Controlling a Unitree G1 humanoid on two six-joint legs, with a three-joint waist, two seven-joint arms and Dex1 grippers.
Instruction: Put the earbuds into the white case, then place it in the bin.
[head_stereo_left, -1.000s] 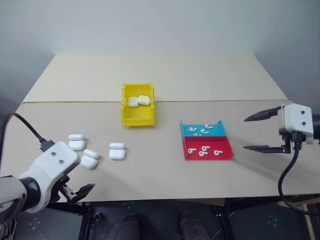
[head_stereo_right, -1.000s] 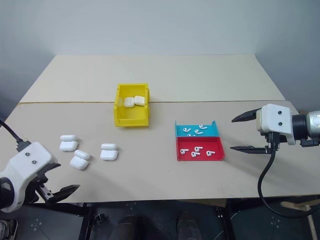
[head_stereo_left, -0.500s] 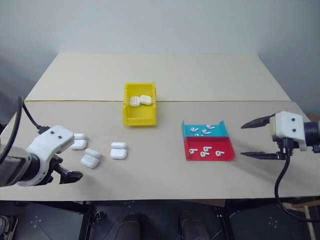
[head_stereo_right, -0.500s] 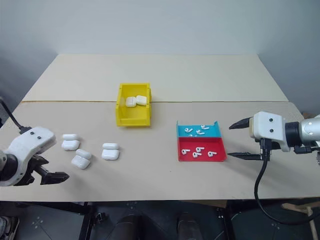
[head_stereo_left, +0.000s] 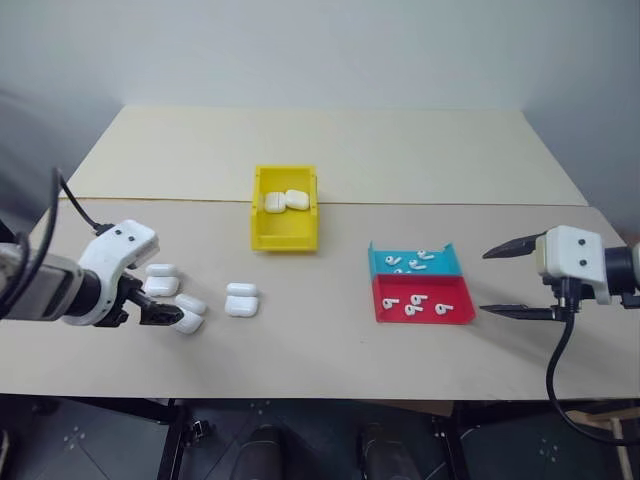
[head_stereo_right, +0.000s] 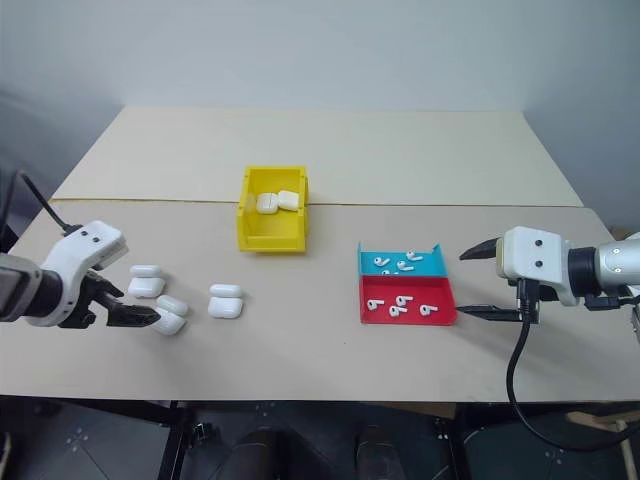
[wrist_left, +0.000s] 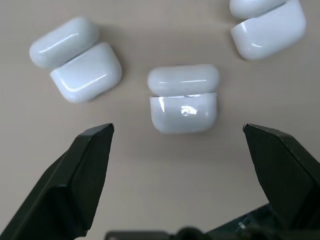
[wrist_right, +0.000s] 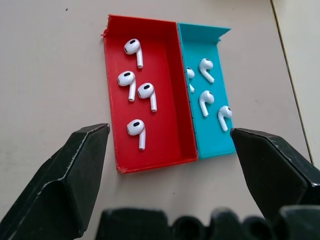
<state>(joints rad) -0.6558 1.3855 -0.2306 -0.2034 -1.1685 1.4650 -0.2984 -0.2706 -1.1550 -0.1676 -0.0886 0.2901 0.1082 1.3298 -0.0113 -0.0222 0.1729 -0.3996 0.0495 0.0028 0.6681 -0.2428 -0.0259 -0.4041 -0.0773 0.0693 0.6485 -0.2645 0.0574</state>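
Both grippers are seen with their black fingers spread wide and nothing between them. The left gripper (wrist_left: 177, 135) is held low over the table (head_stereo_left: 330, 150) at its left side, angled down at a cluster of three white cases, and the middle white case (wrist_left: 183, 104) lies directly beyond the gap between its fingers, lid hinged open. A second open case (wrist_left: 76, 65) lies to one side of it and a third (wrist_left: 267, 25) to the other, all three apart from each other and from the fingertips. In the head views these three cases are found near the table's front left edge, and the black finger (head_stereo_right: 133, 316) is seen just beside the nearest one.

The right gripper (head_stereo_left: 515, 279) is held to the right of the two trays, clear of them. A shallow red tray (wrist_right: 112, 130) and a blue tray (wrist_right: 220, 145) are set touching side by side. Four earbuds (wrist_right: 140, 82) are counted in the red tray, and four more can be made out in the blue tray (wrist_right: 206, 102), one partly hidden by the wall between the trays.

The yellow bin (head_stereo_left: 284, 230) stands near the table's middle, well apart from both grippers, and two closed white cases (head_stereo_left: 283, 200) lie in it side by side.
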